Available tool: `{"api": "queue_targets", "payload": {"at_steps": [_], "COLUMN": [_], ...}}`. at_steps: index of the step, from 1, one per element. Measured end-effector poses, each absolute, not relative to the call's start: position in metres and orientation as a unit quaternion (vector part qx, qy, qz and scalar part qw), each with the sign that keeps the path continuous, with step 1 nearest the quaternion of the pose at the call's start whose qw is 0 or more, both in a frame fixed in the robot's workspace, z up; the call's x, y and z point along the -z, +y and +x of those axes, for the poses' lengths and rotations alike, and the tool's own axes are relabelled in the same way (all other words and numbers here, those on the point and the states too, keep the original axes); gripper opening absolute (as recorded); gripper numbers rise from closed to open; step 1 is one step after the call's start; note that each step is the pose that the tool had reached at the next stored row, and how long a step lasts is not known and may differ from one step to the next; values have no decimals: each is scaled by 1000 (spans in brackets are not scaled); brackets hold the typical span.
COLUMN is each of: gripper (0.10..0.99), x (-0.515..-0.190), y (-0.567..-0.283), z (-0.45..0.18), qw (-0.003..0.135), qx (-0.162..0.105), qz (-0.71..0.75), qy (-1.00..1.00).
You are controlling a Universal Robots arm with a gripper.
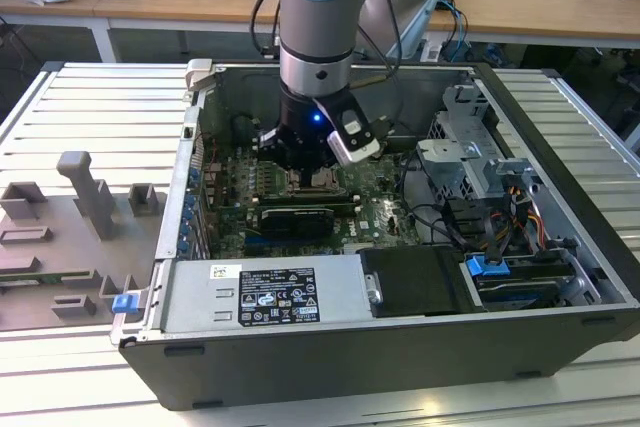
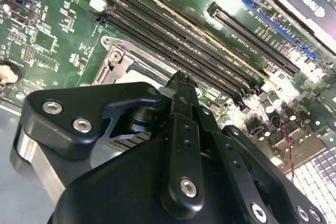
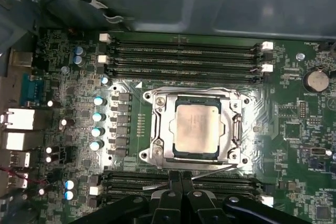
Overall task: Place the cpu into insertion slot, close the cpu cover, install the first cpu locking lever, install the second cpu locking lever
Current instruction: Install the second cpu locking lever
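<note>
Chip: the cpu (image 3: 196, 129) lies flat in the insertion slot (image 3: 157, 129), the cpu cover (image 3: 233, 129) down around it.
Handling: I judge it light, stiff, fragile; hold by the edges only.
My pincer (image 3: 181, 178): fingers together, holding nothing, just beside the slot's edge.

The pale blue and silver jointed arm (image 1: 318, 27) hangs vertically, its black wrist pointing straight down. In the first wrist view the black two-fingered gripper (image 3: 181, 176) shows its slim fingertips pressed together, jaws closed.
</note>
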State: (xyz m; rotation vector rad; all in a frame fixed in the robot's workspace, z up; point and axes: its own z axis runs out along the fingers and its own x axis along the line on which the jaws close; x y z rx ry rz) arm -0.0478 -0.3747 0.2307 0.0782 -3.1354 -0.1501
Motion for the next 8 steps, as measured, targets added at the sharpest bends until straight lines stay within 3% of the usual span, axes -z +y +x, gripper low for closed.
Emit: {"api": "queue_targets", "payload": {"at_steps": [4, 8], "gripper": [106, 106], "x": [-230, -228], "y": [-380, -382], "z": [-51, -61], "qw": [0, 0], "qx": [74, 78], "qz": [25, 25], "qy": [-997, -997]}}
